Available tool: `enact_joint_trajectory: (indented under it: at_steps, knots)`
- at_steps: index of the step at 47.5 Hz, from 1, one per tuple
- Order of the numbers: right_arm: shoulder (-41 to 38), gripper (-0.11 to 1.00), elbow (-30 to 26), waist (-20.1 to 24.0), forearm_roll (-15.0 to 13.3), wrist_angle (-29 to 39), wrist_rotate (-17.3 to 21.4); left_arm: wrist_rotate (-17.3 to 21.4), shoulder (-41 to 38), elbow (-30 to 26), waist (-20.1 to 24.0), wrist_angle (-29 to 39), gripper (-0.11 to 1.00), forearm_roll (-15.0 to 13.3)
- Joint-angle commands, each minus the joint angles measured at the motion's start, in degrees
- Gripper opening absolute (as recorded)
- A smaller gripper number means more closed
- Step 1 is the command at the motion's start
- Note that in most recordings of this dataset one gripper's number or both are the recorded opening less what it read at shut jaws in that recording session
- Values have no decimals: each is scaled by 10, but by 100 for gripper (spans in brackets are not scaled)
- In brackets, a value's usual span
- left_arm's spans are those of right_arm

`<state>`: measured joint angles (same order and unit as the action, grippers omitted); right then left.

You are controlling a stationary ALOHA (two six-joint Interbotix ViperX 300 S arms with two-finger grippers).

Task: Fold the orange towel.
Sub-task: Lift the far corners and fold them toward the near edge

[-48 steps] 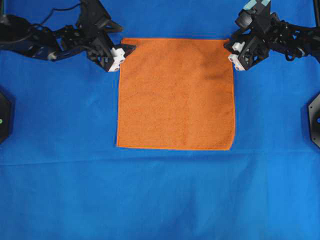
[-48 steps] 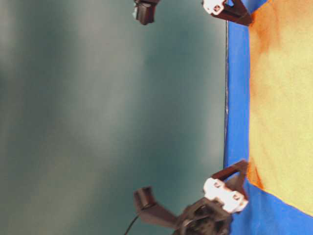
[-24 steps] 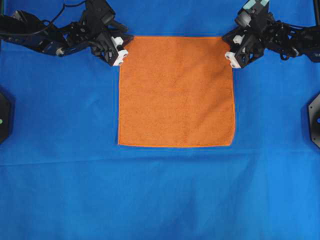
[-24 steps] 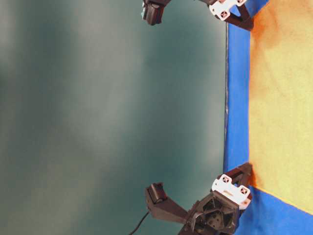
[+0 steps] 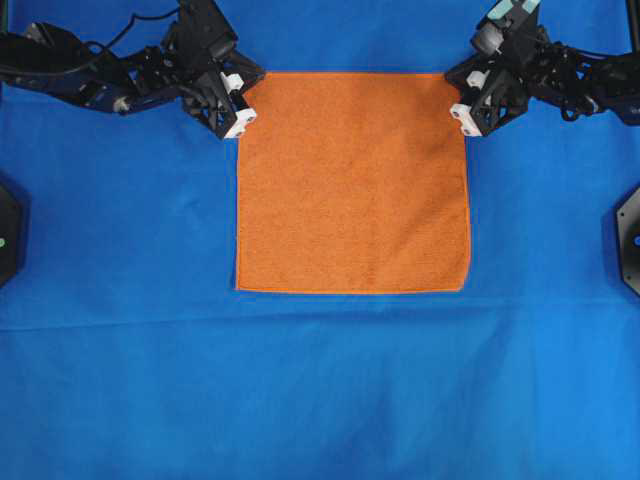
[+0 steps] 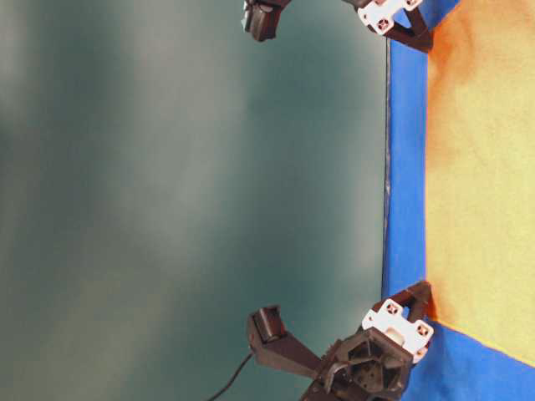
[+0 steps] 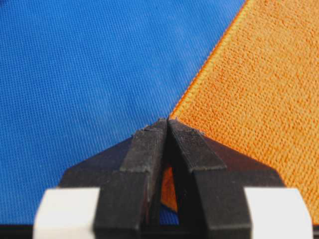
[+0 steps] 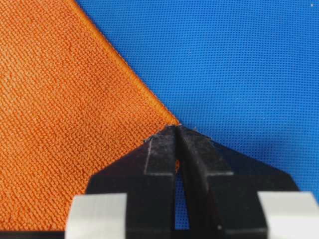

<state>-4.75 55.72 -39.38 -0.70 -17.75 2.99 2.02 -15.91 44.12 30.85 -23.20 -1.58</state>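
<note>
The orange towel (image 5: 352,182) lies flat and square on the large blue cloth (image 5: 320,390). My left gripper (image 5: 250,92) sits at its far left corner, jaws shut. In the left wrist view the fingertips (image 7: 149,137) meet on the hem of the towel (image 7: 259,84), and orange shows between the fingers behind the tips. My right gripper (image 5: 455,88) is at the far right corner, also shut. In the right wrist view its tips (image 8: 162,142) close on the corner of the towel (image 8: 65,114), with a sliver of orange caught between them.
The blue cloth (image 6: 405,167) covers the whole table up to its edge. Black arm bases stand at the left edge (image 5: 6,232) and the right edge (image 5: 630,238). Both arms reach in from the far corners.
Both grippers went from open to shut at the towel's far corners. The towel shifted slightly toward the far side and its far edge straightened.
</note>
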Motion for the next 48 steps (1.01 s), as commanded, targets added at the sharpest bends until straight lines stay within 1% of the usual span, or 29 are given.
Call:
enact_joint_trajectory:
  at_steps: [1, 8, 13, 23, 33, 38, 48]
  knots:
    - [29, 2, -4, -3, 2, 4, 1, 7, 33, -4, 0, 11, 2, 0]
    - [70, 2, -3, -3, 2, 20, 1, 20, 69, -4, 1, 43, 3, 0]
    - [87, 2, -2, -3, 2, 29, 1, 24, 83, -2, 1, 49, 2, 1]
    - [90, 2, -1, 3, 2, 33, 1, 24, 87, 2, -6, 53, 2, 0]
    - [96, 2, 2, 15, 2, 44, 6, 23, 97, 4, -27, 72, 2, 1]
    - [114, 2, 5, 32, 3, 74, 7, 20, 111, 7, -43, 99, 2, 0]
    - [172, 2, 19, 87, 11, 141, 14, 14, 154, 16, -98, 163, 2, 0]
